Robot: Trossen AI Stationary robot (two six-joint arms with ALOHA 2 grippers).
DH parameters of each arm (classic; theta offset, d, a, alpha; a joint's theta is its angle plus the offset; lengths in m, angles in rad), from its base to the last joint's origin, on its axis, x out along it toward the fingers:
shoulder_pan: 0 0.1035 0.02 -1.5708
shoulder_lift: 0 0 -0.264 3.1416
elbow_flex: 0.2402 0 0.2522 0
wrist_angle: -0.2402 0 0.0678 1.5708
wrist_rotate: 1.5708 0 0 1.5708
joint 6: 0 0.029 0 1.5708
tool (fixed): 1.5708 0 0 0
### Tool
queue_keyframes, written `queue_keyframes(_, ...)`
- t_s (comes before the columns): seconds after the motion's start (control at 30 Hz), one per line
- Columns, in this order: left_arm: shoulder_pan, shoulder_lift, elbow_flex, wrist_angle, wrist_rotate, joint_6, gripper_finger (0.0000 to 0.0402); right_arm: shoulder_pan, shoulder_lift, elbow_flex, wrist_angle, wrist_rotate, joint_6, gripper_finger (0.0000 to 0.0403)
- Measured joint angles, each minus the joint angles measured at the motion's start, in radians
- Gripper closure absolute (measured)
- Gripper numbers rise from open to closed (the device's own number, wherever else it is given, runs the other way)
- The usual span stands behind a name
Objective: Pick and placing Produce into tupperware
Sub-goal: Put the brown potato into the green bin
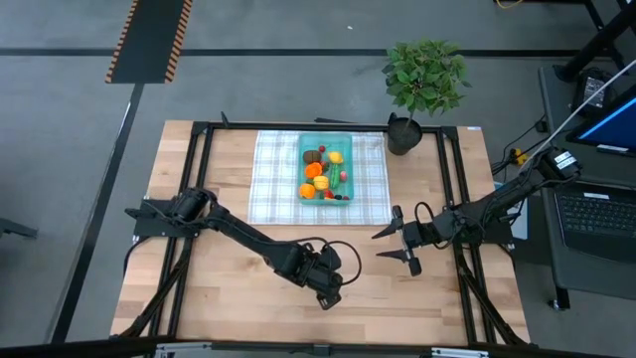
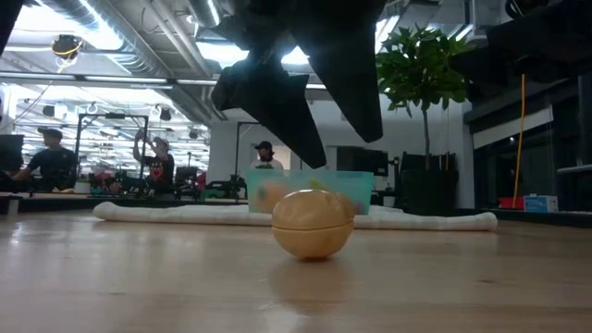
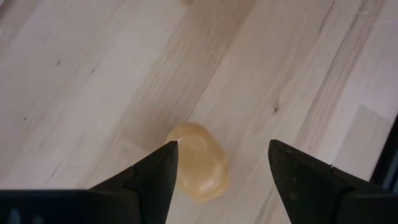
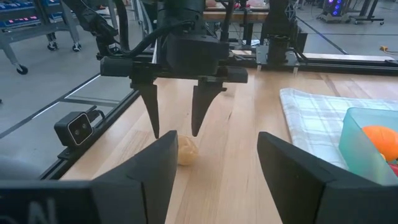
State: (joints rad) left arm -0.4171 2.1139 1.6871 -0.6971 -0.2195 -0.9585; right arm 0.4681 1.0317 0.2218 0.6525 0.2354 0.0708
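Above tan potato, left tool open

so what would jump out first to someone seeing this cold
A lone tan potato sits on the bare wood near the table's front edge, with the open left gripper hanging just above it. Farther back, the teal tupperware on the checked cloth already holds colourful produce.

My left gripper hangs just above the potato, fingers open either side, on bare table near the front edge. Tupperware sits on the cloth at the table's back, produce inside. Plant right of it. My right gripper hovers right of centre.
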Motion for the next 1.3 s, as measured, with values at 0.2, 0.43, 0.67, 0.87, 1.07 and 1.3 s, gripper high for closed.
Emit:
queue_keyframes(0.2, 0.0, 0.0, 0.0, -0.005, -0.032, -0.005, 0.0161, 0.0, 0.0, 0.0, 0.0, 0.0, 0.0, 0.018)
queue_keyframes(0.43, -0.002, 0.012, 0.0, 0.001, -0.043, -0.01, 0.0161, 0.0, 0.0, 0.0, 0.0, 0.0, 0.0, 0.018)
queue_keyframes(0.67, -0.002, 0.035, -0.002, -0.013, -0.015, -0.019, 0.0161, 0.0, 0.0, 0.0, -0.004, 0.0, 0.0, 0.018)
queue_keyframes(0.87, -0.002, 0.052, -0.002, -0.01, -0.012, -0.027, 0.0161, 0.0, 0.0, 0.0, -0.011, 0.0, 0.003, 0.018)
queue_keyframes(1.07, -0.002, 0.059, -0.002, -0.008, 0.004, -0.034, 0.0161, 0.0, 0.0, 0.0, -0.014, 0.0, 0.005, 0.018)
queue_keyframes(1.3, -0.009, 0.059, -0.004, -0.007, 0.005, -0.035, 0.0161, 0.0, 0.0, 0.0, -0.017, 0.0, 0.006, 0.018)
